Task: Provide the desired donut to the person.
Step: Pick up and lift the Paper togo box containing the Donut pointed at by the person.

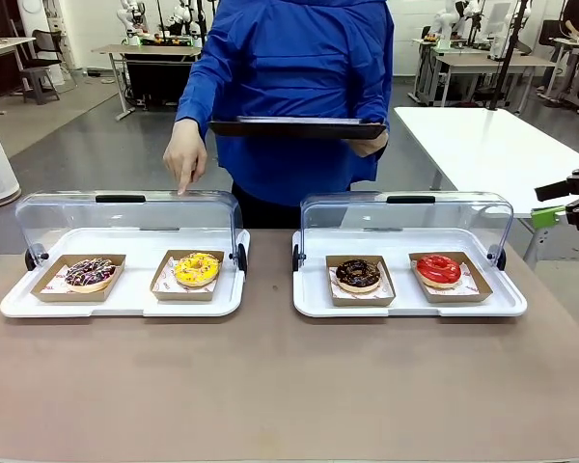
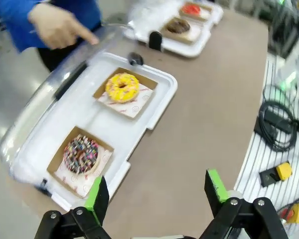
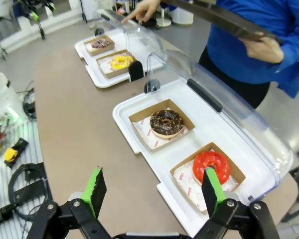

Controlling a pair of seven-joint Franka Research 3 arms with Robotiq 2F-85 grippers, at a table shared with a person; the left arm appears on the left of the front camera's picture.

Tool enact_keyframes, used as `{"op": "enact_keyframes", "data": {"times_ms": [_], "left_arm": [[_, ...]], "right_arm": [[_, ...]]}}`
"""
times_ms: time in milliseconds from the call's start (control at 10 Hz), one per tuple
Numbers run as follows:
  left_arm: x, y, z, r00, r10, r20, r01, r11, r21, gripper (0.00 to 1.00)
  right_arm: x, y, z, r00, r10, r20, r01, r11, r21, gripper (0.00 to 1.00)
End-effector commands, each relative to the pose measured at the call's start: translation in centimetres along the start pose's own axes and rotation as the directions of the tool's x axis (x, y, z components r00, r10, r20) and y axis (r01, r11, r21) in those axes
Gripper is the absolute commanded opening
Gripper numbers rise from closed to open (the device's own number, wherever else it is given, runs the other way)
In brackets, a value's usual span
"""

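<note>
Step in hand: reading the choice and starting the reach. Person's hand [image 1: 185, 154] above the raised clear lid [image 1: 125, 217] of the left case [image 1: 125, 307], one finger down, aimed by the look of it at the yellow donut [image 1: 197, 268]. Yellow donut in its cardboard tray [image 1: 164, 286], in the right half of that case, beside the sprinkled donut [image 1: 90, 273]. Dark serving tray [image 1: 297, 127] level in the person's other hand, probably the drop-off place.

Left gripper [image 2: 157, 189] out to the left of the left case, jaws spread wide and empty. Right gripper [image 3: 153, 189] likewise spread and empty, near the right case.

Better done with the left arm, as the nearer one. Come in from the open front, below the lid and clear of the pointing hand. Pinch the cardboard wall rather than the icing. Lift straight up before crossing to the serving tray.
</note>
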State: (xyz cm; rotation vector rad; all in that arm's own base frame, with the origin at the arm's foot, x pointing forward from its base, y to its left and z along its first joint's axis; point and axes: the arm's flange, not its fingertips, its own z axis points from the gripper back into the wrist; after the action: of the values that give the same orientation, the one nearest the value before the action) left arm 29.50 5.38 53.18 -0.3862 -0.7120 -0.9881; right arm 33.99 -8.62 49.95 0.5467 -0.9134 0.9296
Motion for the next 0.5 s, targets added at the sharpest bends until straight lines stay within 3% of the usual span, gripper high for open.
{"op": "enact_keyframes", "data": {"times_ms": [0, 200, 300, 400], "left_arm": [[7.2, -0.2, -4.2, 0.958, -0.145, -0.247, 0.134, 0.989, -0.063, 1.0], [10.9, 0.4, -12.6, 0.833, -0.285, -0.474, 0.247, 0.958, -0.142, 1.0], [10.9, 1.2, -15.9, 0.784, -0.352, -0.512, 0.295, 0.936, -0.193, 1.0], [10.5, 1.9, -18.5, 0.768, -0.362, -0.529, 0.31, 0.932, -0.188, 1.0]], "right_arm": [[0.0, -0.2, -0.2, 1.0, -0.004, 0.023, 0.003, 1.0, 0.004, 1.0], [0.0, -0.2, -0.2, 1.0, -0.004, 0.023, 0.003, 1.0, 0.004, 1.0], [0.0, -0.2, -0.2, 1.0, -0.004, 0.023, 0.003, 1.0, 0.004, 1.0], [0.0, -0.2, -0.2, 1.0, -0.004, 0.023, 0.003, 1.0, 0.004, 1.0]]}}
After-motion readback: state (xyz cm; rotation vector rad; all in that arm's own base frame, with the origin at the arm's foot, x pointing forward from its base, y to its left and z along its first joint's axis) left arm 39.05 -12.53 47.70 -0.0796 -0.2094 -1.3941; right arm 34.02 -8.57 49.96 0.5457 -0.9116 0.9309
